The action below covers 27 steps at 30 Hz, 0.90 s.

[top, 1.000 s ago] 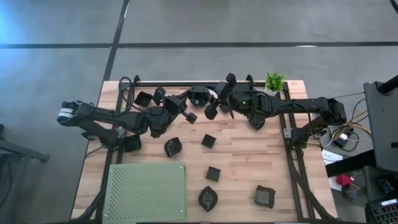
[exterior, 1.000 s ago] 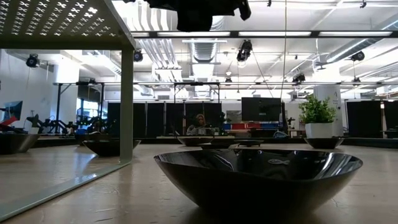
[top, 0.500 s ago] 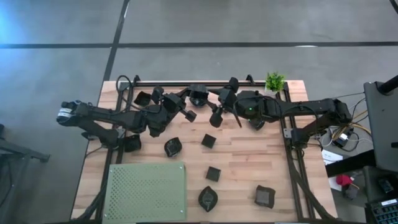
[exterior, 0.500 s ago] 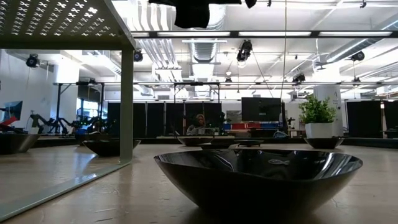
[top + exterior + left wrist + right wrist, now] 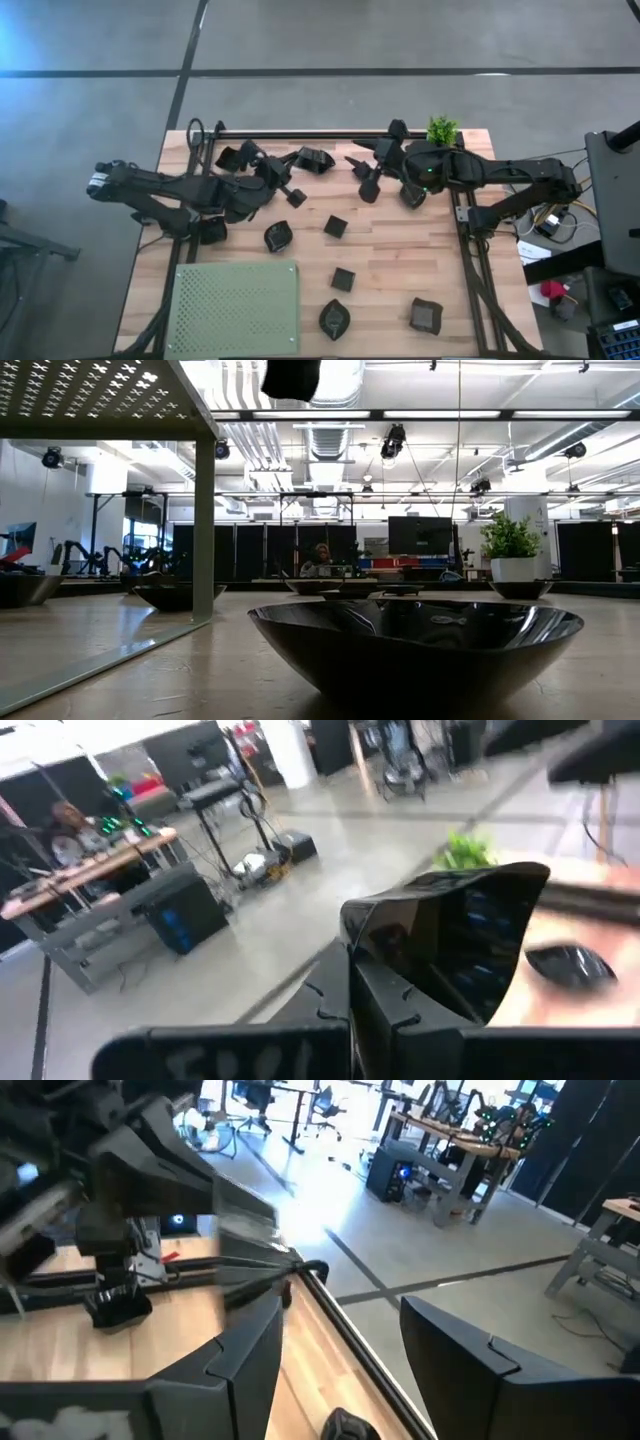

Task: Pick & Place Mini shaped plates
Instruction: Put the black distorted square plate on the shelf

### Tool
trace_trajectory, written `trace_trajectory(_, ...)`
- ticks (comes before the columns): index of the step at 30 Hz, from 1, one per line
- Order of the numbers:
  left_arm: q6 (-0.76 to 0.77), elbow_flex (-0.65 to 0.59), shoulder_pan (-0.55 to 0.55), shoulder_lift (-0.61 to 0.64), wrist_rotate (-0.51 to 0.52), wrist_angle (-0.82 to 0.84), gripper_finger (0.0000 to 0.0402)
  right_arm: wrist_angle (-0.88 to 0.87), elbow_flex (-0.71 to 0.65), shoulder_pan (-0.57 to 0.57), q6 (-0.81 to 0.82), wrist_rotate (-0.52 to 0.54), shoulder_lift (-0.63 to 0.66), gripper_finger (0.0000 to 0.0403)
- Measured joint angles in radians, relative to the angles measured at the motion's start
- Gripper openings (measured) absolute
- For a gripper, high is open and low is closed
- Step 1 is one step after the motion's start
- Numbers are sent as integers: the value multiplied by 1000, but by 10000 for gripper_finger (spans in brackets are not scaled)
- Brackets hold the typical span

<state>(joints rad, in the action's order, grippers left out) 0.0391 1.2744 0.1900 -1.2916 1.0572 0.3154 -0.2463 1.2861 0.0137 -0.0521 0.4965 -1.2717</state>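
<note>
My left gripper [image 5: 300, 166] is over the far middle of the table, shut on a small black square-sided plate [image 5: 318, 158], which the left wrist view shows large as the held plate [image 5: 450, 940]. My right gripper [image 5: 366, 176] hovers just right of it, open and empty, with its fingers [image 5: 240, 1370] set partly apart. Several more black plates lie flat on the wood: a leaf-like one [image 5: 334, 318], squares [image 5: 343, 279] [image 5: 335, 226] [image 5: 425, 314] and another [image 5: 278, 236]. The low view shows one dish [image 5: 415, 645] close up. My left gripper pinches the plate by its rim [image 5: 365, 935] between the two fingers [image 5: 375, 1005]. The fingers reach roughly level from the table's left side. The plate is lifted clear of the table and stands tilted beyond the fingertips, its hollow facing sideways.
A light green perforated mat [image 5: 237, 308] stands raised at the near left corner. A small green potted plant [image 5: 441, 130] sits at the far right edge, close behind the right arm. More plates lie by the left arm [image 5: 230, 157] [image 5: 212, 230]. Dark rails frame the table.
My right gripper has drawn back toward the table's right edge, away from the held plate. My left gripper, still holding the plate, has shifted slightly toward the left and near edges. The plate has gone with it, still clear of the table.
</note>
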Motion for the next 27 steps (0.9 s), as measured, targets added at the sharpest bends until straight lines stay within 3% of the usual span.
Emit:
trace_trajectory(4, 169, 121, 17, 3, -109, 358, 0, -65, 0, 21, 0, -2, 32, 201)
trace_trajectory(12, 339, 341, 17, 2, -555, 902, 0, -136, 0, 68, 45, -2, 75, 201)
trace_trajectory(18, 333, 383, 26, 3, -910, 1035, 0, -175, 0, 84, 45, -3, 86, 201)
trace_trajectory(23, 408, 368, 56, 3, -1118, 1069, 0, -204, 0, 87, 51, -4, 87, 201)
trace_trajectory(27, 534, 340, 119, 2, -1221, 1081, 0, -216, 0, 87, 75, -6, 87, 201)
